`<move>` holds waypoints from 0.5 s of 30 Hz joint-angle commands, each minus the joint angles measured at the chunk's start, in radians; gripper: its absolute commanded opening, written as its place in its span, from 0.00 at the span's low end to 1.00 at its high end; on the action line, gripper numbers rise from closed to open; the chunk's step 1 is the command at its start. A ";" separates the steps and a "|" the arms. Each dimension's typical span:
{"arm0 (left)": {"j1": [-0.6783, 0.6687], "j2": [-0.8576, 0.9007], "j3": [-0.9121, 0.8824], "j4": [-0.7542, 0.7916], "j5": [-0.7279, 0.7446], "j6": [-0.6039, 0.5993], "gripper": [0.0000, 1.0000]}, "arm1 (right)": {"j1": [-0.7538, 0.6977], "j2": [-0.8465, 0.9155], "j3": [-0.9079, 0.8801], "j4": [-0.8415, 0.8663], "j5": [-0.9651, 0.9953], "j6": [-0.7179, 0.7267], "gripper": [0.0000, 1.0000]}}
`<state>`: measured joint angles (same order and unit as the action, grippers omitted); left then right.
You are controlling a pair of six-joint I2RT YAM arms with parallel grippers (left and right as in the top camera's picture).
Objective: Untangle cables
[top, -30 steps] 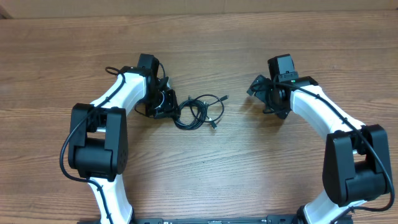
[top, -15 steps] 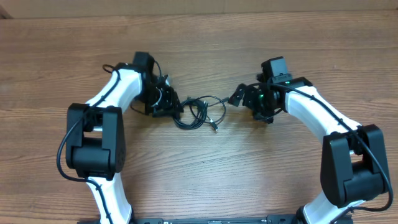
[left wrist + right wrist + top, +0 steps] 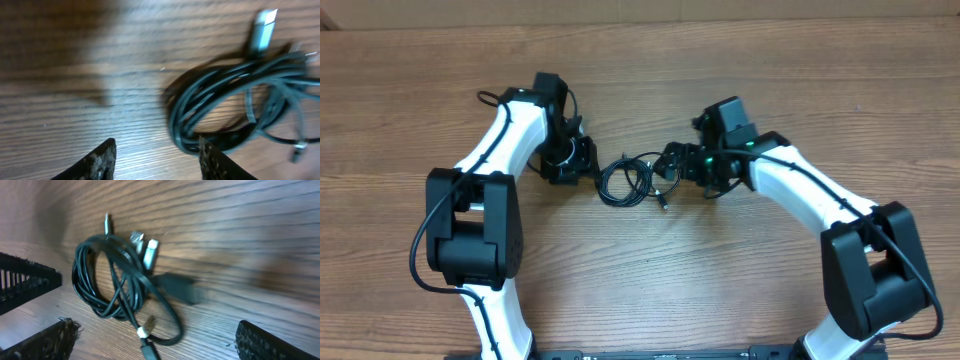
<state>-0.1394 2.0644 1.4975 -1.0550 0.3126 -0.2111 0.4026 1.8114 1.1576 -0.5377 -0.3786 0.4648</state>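
the right gripper (image 3: 672,166) is spread wide and empty, and the cables (image 3: 632,178) lie on the table (image 3: 640,280) just ahead of it, one knotted bundle stretched left to right between both arms. the left gripper (image 3: 588,164), also spread and empty, stands just beside the other end, but the bundle sits off its line, so the right arm seems better placed.
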 commanded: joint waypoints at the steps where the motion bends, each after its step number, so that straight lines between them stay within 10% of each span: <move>1: -0.013 0.008 -0.032 0.002 -0.076 -0.022 0.56 | 0.045 -0.003 0.006 0.014 0.115 -0.020 1.00; 15: -0.031 0.008 -0.073 -0.007 -0.058 -0.022 0.51 | 0.113 -0.003 -0.041 0.108 0.311 0.093 1.00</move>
<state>-0.1513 2.0644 1.4326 -1.0595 0.2531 -0.2188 0.5140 1.8114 1.1484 -0.4633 -0.1104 0.5373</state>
